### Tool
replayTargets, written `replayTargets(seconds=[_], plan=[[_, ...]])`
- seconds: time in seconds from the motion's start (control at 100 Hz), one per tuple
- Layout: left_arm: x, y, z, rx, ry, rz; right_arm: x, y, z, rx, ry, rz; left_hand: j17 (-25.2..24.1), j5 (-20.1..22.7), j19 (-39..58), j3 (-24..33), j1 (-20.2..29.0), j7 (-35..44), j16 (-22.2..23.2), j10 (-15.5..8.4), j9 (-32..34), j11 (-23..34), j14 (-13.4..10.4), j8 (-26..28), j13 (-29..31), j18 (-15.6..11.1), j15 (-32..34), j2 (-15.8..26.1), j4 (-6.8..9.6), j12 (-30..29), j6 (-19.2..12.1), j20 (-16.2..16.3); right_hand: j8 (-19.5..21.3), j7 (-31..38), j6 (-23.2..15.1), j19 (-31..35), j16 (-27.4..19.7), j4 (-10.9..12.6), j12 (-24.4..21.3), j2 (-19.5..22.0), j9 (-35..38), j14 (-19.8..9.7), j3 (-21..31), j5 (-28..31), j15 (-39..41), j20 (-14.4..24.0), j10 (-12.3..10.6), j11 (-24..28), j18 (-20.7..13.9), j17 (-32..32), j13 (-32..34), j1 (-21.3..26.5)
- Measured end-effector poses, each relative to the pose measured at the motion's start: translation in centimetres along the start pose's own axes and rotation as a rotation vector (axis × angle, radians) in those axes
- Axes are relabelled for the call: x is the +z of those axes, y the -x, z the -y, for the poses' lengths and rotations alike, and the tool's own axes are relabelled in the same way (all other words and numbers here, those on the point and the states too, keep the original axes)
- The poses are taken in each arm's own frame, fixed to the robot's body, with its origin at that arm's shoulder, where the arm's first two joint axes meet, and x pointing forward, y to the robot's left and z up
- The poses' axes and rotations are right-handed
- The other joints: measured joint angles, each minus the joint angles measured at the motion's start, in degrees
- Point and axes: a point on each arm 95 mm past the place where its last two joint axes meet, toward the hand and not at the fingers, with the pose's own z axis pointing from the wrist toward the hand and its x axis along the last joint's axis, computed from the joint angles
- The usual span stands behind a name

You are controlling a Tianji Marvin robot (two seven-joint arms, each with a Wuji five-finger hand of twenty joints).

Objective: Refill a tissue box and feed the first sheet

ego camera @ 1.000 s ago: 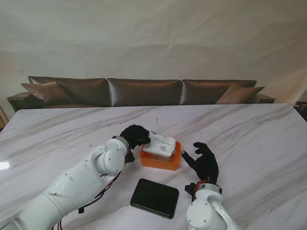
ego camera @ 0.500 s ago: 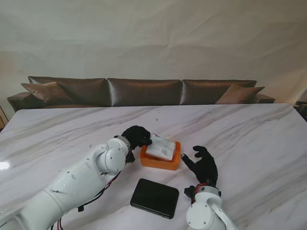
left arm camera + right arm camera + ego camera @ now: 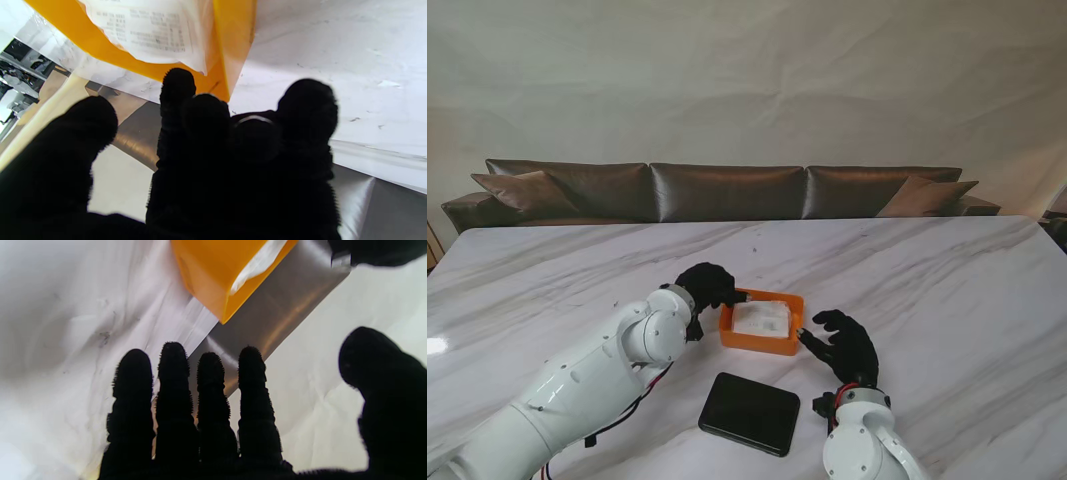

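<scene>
Stand view: tissue pack (image 3: 760, 319) lies in orange box (image 3: 762, 326), between both hands. Left hand (image 3: 709, 287) curled at box corner, grip unclear. Right hand (image 3: 843, 343) spread, empty.
Left wrist: fingers (image 3: 176, 83) bunched beside wrapper; contact unclear.
Right wrist: fingers apart, box just ahead. Pack likely soft, slippery; pinch an edge.

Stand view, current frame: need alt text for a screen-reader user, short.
An open orange tissue box holding a white tissue pack sits on a white marble table, with the left robot hand at its left edge and the right robot hand spread open beside its right corner. A black lid lies nearer to me; a brown sofa stands behind.
</scene>
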Motion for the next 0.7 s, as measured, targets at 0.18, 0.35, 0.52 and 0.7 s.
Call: replayTargets(seconds=[0.18, 0.35, 0.52, 0.7], plan=[[-1.9, 0.6, 0.3, -0.049, -0.04, 0.009, 0.7, -0.4, -1.6, -0.117, -0.16, -0.148, 0.0, -3.2, -0.7, -3.0, 0.0, -2.7, 1.1, 0.4, -2.5, -1.4, 0.0, 2.1, 0.0, 0.0, -1.8, 1.4, 0.0, -0.1, 0.2, -2.7, 1.8, 0.0, -3.9, -5.2, -4.5, 4.1, -2.2, -4.7, 0.0, -4.5, -1.1, 2.1, -6.5, -0.2, -3.6, -2.7, 0.0, -2.1, -0.5, 10.3], [-4.3, 1.7, -0.4, -0.058, -0.066, 0.025, 2.2, -0.6, -2.7, -0.225, -0.228, -0.279, 0.0, -4.2, -1.8, -3.5, 0.0, -3.5, 1.3, 0.6, -3.7, -1.7, 0.0, 2.1, 0.0, 0.0, -3.3, 2.7, 0.0, -0.1, 0.7, -3.9, 1.9, 0.7, -4.7, -9.2, -7.0, -5.3, -4.2, -15.6, 0.7, -7.2, 25.5, 7.2, -10.4, -0.2, -6.2, -4.6, -0.1, -4.5, -1.9, 14.1], [-6.2, 3.1, -1.9, -0.092, -0.081, 0.059, 4.3, -1.1, -2.9, -0.307, -0.299, -0.396, 0.0, -5.2, -3.1, -3.6, 0.1, -5.1, 2.7, 1.1, -5.0, -2.6, 0.0, 2.1, 0.0, 0.0, -5.1, 3.8, 0.0, -0.1, 0.8, -5.4, 0.7, 0.9, -4.7, -13.2, -8.5, -6.0, -5.1, -21.9, 4.9, -9.2, 31.3, 14.2, -13.9, -1.6, -8.6, -5.8, -1.5, -5.6, -2.5, 20.8], [-7.7, 4.1, -3.3, -0.116, -0.09, 0.089, 6.3, -1.3, -2.5, -0.379, -0.303, -0.446, 0.0, -5.6, -3.8, -3.6, 0.1, -5.9, 3.3, 1.6, -5.7, -3.1, 0.1, 2.1, 0.0, 0.0, -6.2, 4.4, 0.0, -0.2, 0.8, -6.8, -0.4, 1.6, -5.3, -15.1, -9.8, -6.0, -6.1, -24.4, 7.6, -11.1, 33.8, 19.8, -15.7, -3.4, -10.2, -6.5, -3.1, -6.2, -1.4, 27.9]])
